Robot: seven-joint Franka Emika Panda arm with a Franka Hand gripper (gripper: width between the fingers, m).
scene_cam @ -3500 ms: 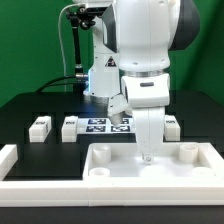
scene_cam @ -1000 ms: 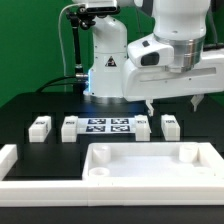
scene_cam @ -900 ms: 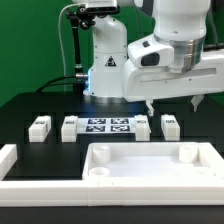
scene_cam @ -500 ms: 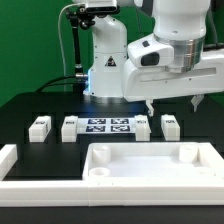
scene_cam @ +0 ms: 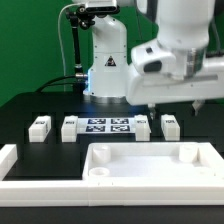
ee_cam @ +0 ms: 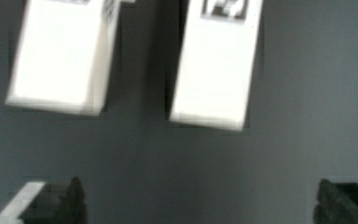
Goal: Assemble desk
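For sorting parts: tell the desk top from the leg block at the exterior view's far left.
The desk top is a wide rimmed tray; the leg block is small and compact. The leg block carries black-and-white marking; the desk top shows none. Both are white.

1. Arm position: earlier, the arm (scene_cam: 175, 65) stood low in front of the marker board (scene_cam: 108, 126), with the fingers (ee_cam: 51, 200) pointing down into the desk top (scene_cam: 150, 147). The arm has since lifted clear of the desk top and moved to the exterior view's right of the marker board.
2. Final second: the wrist housing has dropped slightly and edged away from the marker board. The upper link has moved further away from it.
3. Uncovered parts: the inner leg (scene_cam: 143, 124), just beside the marker board, was hidden behind the arm. It now shows in full. The outer leg (scene_cam: 171, 126) beyond it is likewise unobstructed.
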